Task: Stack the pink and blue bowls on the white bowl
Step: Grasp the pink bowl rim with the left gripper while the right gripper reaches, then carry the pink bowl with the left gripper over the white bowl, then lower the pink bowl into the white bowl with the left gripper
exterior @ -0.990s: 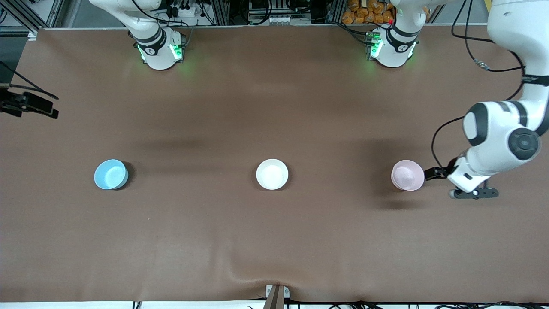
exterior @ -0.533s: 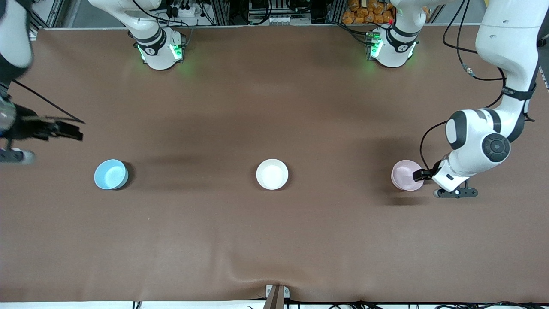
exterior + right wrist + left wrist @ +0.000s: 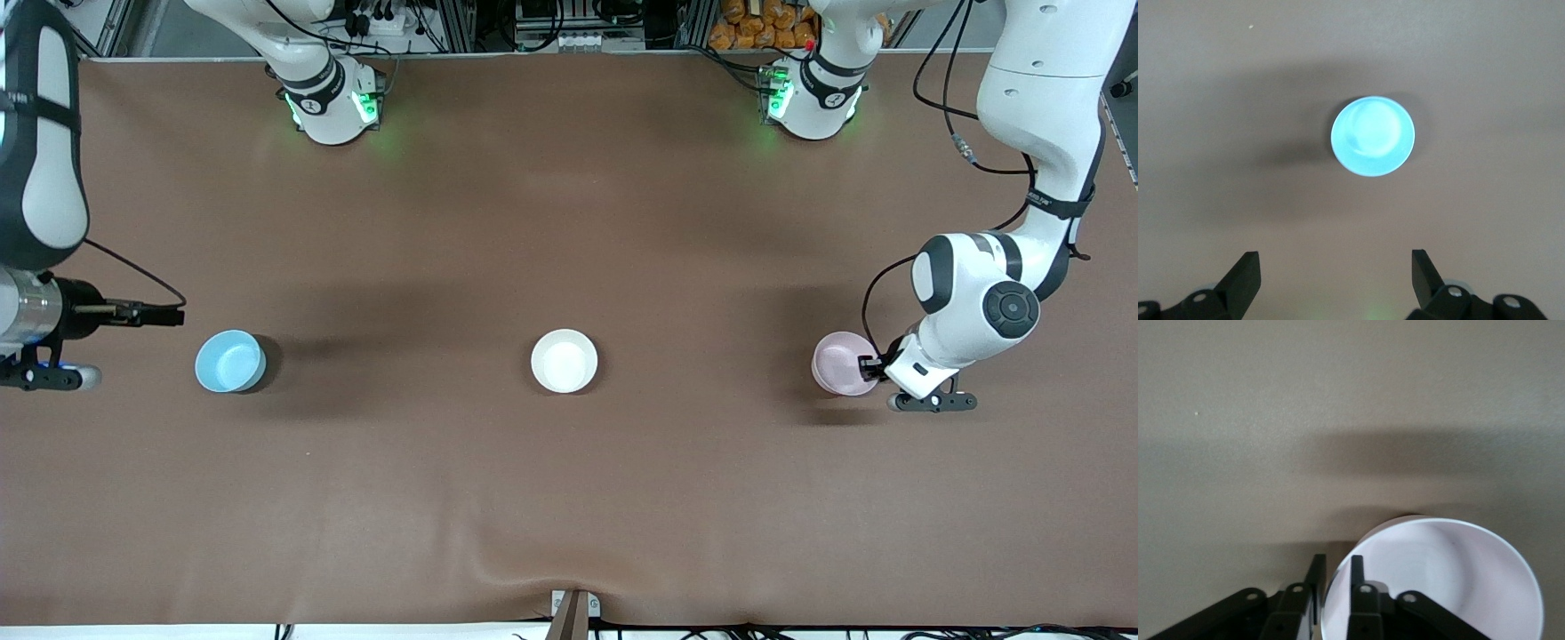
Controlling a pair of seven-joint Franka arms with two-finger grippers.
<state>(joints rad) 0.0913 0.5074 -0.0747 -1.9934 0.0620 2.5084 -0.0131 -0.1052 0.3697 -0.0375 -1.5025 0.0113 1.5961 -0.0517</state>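
The right gripper (image 3: 151,314) hangs with its fingers (image 3: 1245,277) spread wide and empty over the table (image 3: 569,498) toward the right arm's end, just beside the blue bowl (image 3: 230,361), which sits upright, mouth up. The white bowl (image 3: 564,360) stands mouth up mid-table, well apart from both others. At the left arm's end the pink bowl (image 3: 840,363) sits upright, and the left gripper (image 3: 869,364) has its narrowly parted fingers (image 3: 1357,600) astride the rim, one inside and one outside.

A brown desk (image 3: 569,498) covered in a smooth mat, with a slight ripple in the mat at its near edge. Along the top edge, metal framing, tangled black cables (image 3: 382,18) and a cluster of orange packets (image 3: 756,22).
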